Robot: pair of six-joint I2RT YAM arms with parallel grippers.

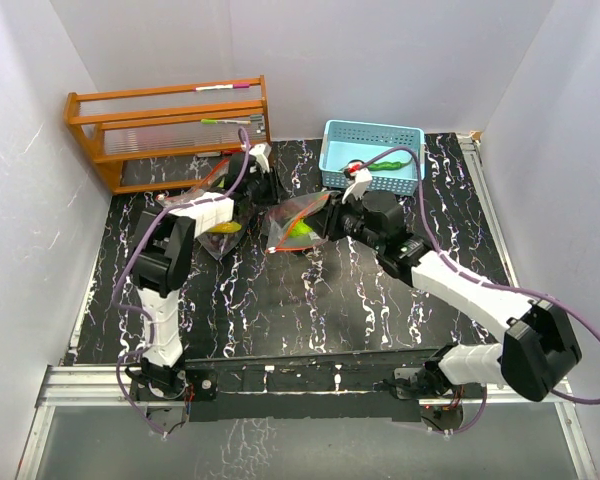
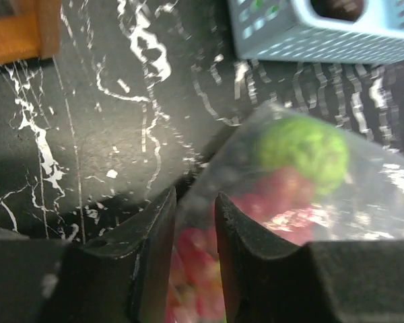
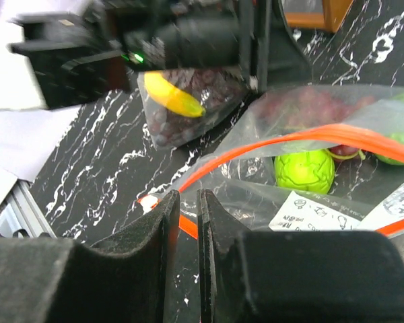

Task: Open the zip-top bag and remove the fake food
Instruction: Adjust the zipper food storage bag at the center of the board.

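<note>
The clear zip-top bag with an orange seal strip [image 1: 292,222] lay on the black marbled tabletop [image 1: 280,300], just in front of the light-blue perforated plastic basket [image 1: 375,127] and off its left corner. The right gripper [image 3: 187,202] was closed on the bag's near orange lip, with only a thin slit left between its jaws. The left gripper [image 2: 194,202] straddled the bag's far film on the side facing the basket. Its jaws stood narrow with plastic between them, and whether that pinch was firm could not be determined. In the right wrist view the orange strip ran in two separated lines, so the mouth was judged at least partly open. A bumpy lime-green plastic ball [image 3: 304,171] and some red pieces [image 2: 283,192] were inside the bag, not yet removed. Within the basket lay a long green plastic vegetable [image 1: 385,163] and a dark round piece [image 2: 337,7], judged already transferred. A second clear bag [image 1: 220,240], farther left of the basket, held a yellow plastic banana [image 3: 175,99] and dark purple grapes [image 3: 163,124]; its seal could not be assessed. Overall the task was judged partly complete.
</note>
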